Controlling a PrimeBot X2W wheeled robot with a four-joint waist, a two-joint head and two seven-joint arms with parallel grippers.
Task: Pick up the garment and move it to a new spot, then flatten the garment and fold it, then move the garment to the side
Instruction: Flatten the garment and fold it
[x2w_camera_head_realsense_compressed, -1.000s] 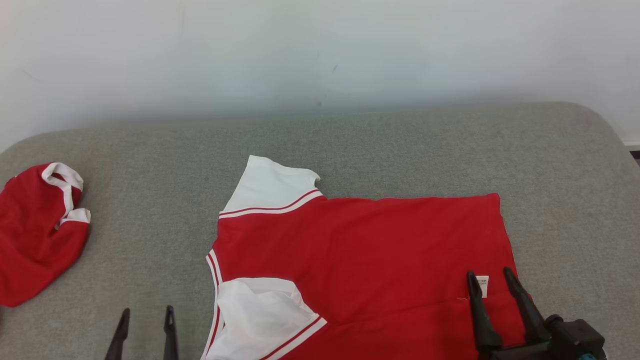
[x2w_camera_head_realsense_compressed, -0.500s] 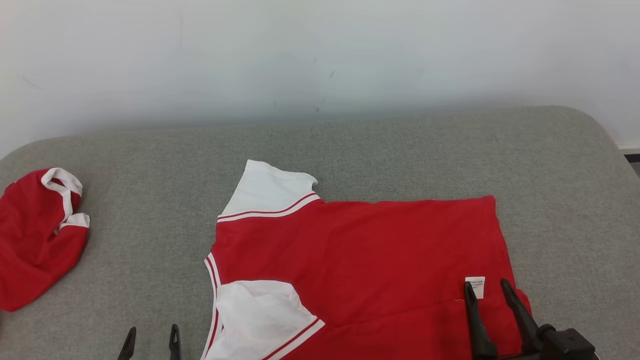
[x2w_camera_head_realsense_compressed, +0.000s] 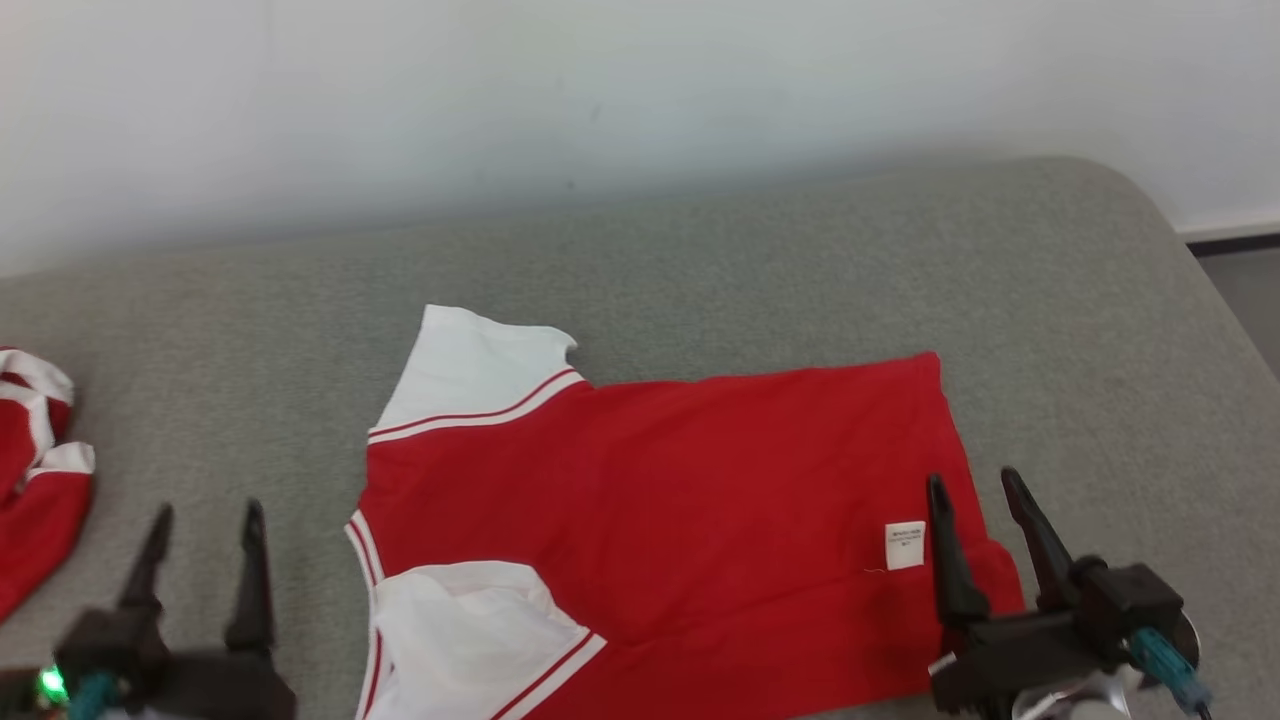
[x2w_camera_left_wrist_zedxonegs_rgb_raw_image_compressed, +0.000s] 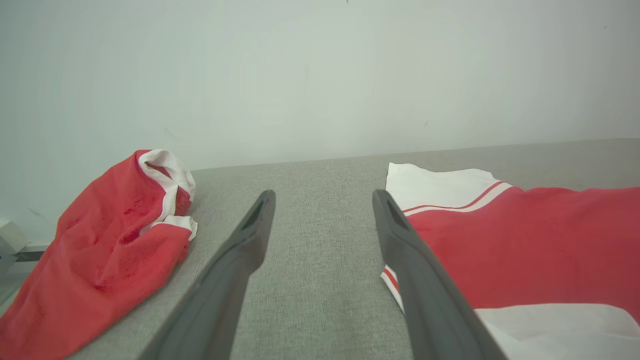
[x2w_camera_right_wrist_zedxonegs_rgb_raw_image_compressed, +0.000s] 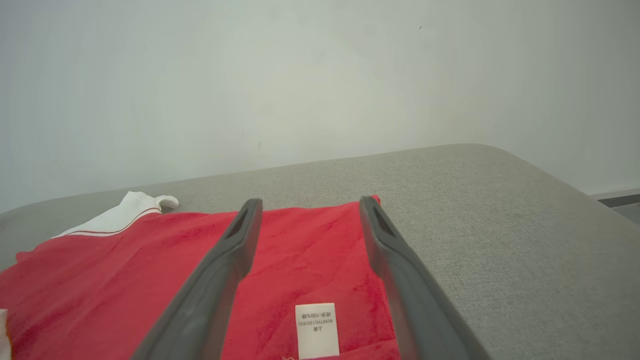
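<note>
A red garment (x2w_camera_head_realsense_compressed: 680, 500) with white sleeves lies spread flat on the grey cushioned surface (x2w_camera_head_realsense_compressed: 700, 260), its hem to the right and a small white label (x2w_camera_head_realsense_compressed: 905, 545) near that edge. My right gripper (x2w_camera_head_realsense_compressed: 972, 480) stands open over the hem corner, nothing between its fingers; in the right wrist view the label (x2w_camera_right_wrist_zedxonegs_rgb_raw_image_compressed: 316, 330) lies between them on the red garment (x2w_camera_right_wrist_zedxonegs_rgb_raw_image_compressed: 150, 280). My left gripper (x2w_camera_head_realsense_compressed: 205, 508) is open over bare grey surface, left of the neckline. In the left wrist view the garment (x2w_camera_left_wrist_zedxonegs_rgb_raw_image_compressed: 525, 240) lies just right of the left gripper (x2w_camera_left_wrist_zedxonegs_rgb_raw_image_compressed: 322, 195).
A second red-and-white garment (x2w_camera_head_realsense_compressed: 35, 500) lies bunched at the far left edge, and shows as a crumpled heap (x2w_camera_left_wrist_zedxonegs_rgb_raw_image_compressed: 100, 245) in the left wrist view. A pale wall (x2w_camera_head_realsense_compressed: 600, 90) rises behind the surface. The surface's rounded right end (x2w_camera_head_realsense_compressed: 1200, 300) drops to the floor.
The head camera has shifted, so the scene sits further left. Both grippers now reach higher in the picture, more of their bodies showing. The garment lies as before.
</note>
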